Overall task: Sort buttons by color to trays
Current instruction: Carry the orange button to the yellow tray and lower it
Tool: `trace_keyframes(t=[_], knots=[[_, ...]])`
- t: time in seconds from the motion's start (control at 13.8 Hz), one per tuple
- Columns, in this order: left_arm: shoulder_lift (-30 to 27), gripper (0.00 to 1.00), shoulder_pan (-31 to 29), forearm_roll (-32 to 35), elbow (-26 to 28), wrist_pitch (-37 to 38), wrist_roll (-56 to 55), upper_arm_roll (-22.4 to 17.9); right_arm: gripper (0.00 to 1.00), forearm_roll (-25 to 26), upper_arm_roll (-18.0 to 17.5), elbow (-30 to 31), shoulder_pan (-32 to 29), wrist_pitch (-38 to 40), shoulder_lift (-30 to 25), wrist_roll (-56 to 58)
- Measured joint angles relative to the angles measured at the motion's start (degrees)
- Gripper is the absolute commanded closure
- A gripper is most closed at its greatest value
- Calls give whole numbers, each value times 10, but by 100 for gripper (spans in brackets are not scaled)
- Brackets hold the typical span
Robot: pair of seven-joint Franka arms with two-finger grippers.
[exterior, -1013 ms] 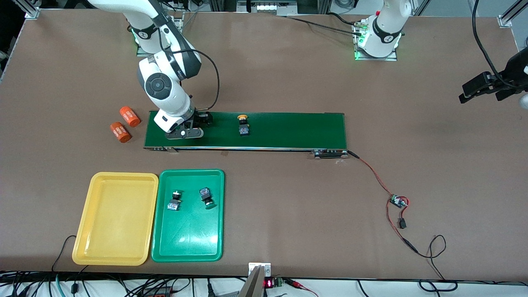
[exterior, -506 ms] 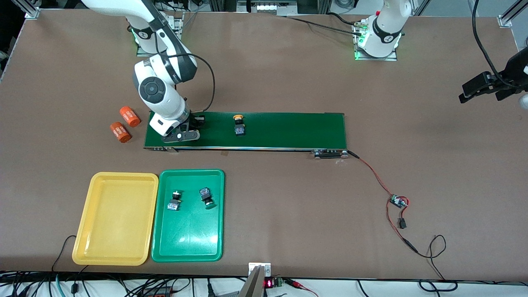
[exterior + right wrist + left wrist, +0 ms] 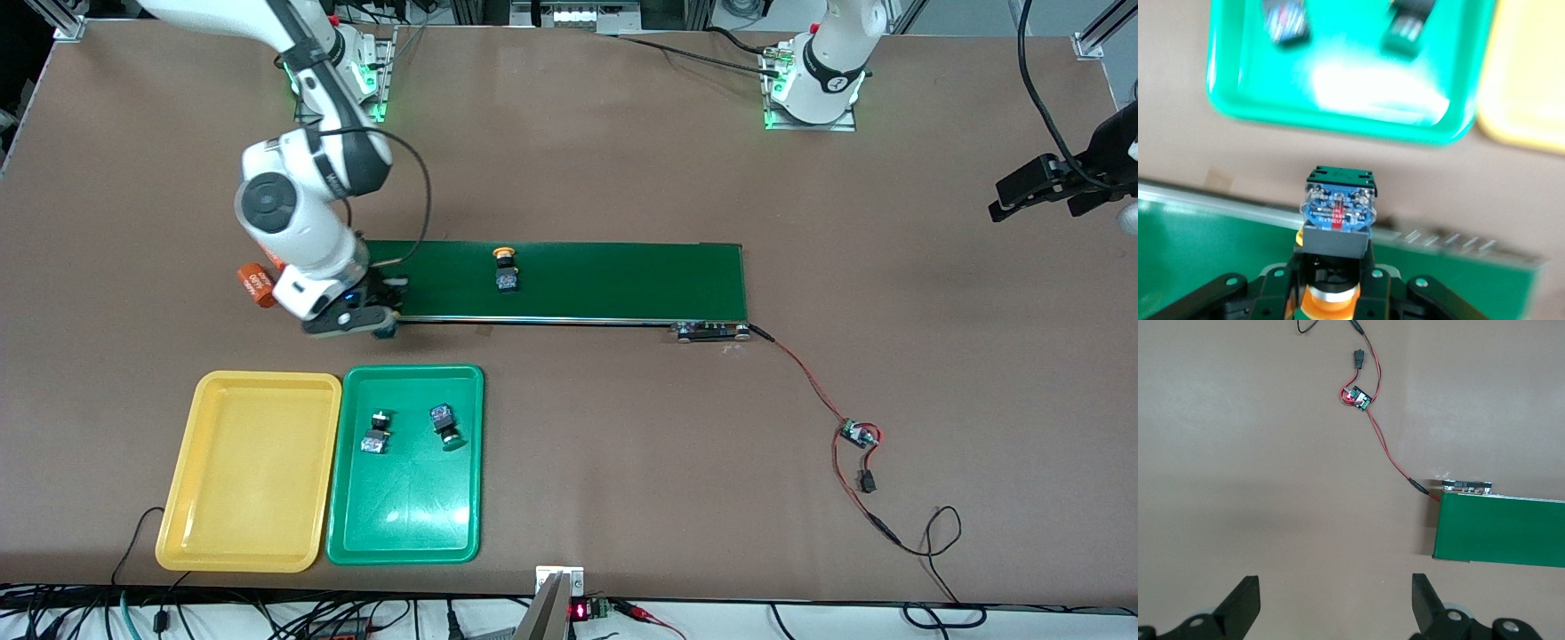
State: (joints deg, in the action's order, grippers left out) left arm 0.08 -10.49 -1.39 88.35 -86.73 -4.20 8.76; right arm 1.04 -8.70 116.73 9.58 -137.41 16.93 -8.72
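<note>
My right gripper (image 3: 1335, 293) pinches a yellow button (image 3: 1337, 217) over the belt (image 3: 578, 280) edge at the right arm's end, carrying it toward the trays. Both green buttons (image 3: 376, 434) already lie in the green tray (image 3: 404, 533); another yellow button (image 3: 506, 269) rides the belt. Next I must clear the green tray and lower over the yellow tray (image 3: 240, 524). My left gripper (image 3: 1331, 613) waits, spread and empty.

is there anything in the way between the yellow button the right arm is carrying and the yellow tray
Nothing visible blocks it. The right tool holds the yellow-capped button over the conveyor belt's near edge. Only bare table lies between there and the yellow tray; the green tray sits beside it, not across the path.
</note>
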Motion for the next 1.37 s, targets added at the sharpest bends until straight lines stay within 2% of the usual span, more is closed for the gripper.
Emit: trace_keyframes(t=[0.36,0.8,1.01,1.23,1.3,1.37], knots=[[0,0,0,0,0,0,0,1,93,8,5,-95,-73,34,55,97],[-1,0,0,0,0,0,0,1,91,57,5,-178,-118,32,150,160],[-1,0,1,0,0,0,0,2,90,61,5,-211,-139,20,182,198],[-1,0,2,0,0,0,1,2,90,101,5,-219,-148,-13,203,202],[-1,0,2,0,0,0,1,2,89,113,5,-220,-152,-26,209,202],[-1,0,2,0,0,0,1,2,70,121,5,-220,-156,-38,215,202]])
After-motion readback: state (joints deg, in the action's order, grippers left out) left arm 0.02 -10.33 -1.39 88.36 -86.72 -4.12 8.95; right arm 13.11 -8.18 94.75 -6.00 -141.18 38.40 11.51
